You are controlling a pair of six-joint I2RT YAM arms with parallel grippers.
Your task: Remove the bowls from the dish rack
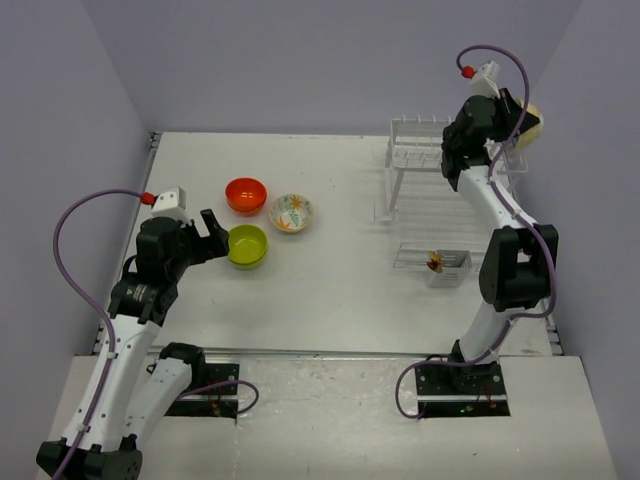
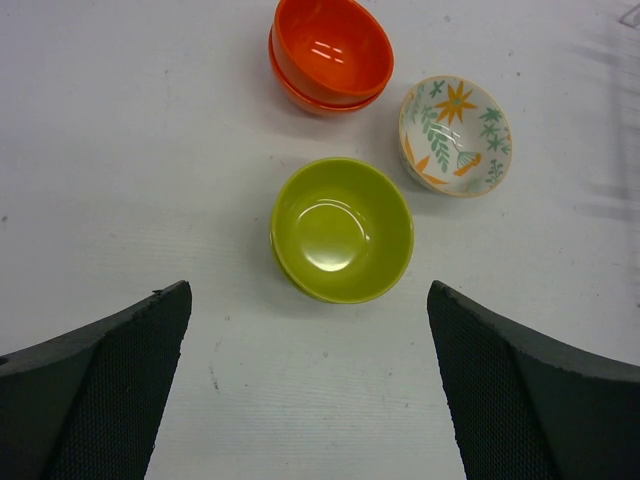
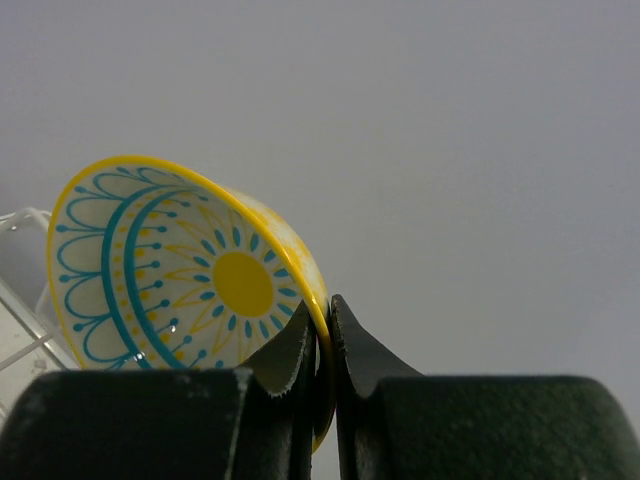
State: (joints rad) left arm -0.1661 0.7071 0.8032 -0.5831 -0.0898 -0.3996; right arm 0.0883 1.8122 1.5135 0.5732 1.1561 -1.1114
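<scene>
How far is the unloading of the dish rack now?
Done: the glossy orange bowl stack, lime green bowl and white floral bowl sit on the table. In hand: the right pincer grips a yellow, blue-patterned bowl by its rim at the white wire dish rack. Left: setting it down.

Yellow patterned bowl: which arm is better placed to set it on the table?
Right: the right claw grips the yellow patterned bowl; the left claw is open by the green bowl, far off.

white arms point(image 1: 110, 360), black grippers point(image 1: 218, 236), purple cables point(image 1: 497, 48)
</scene>
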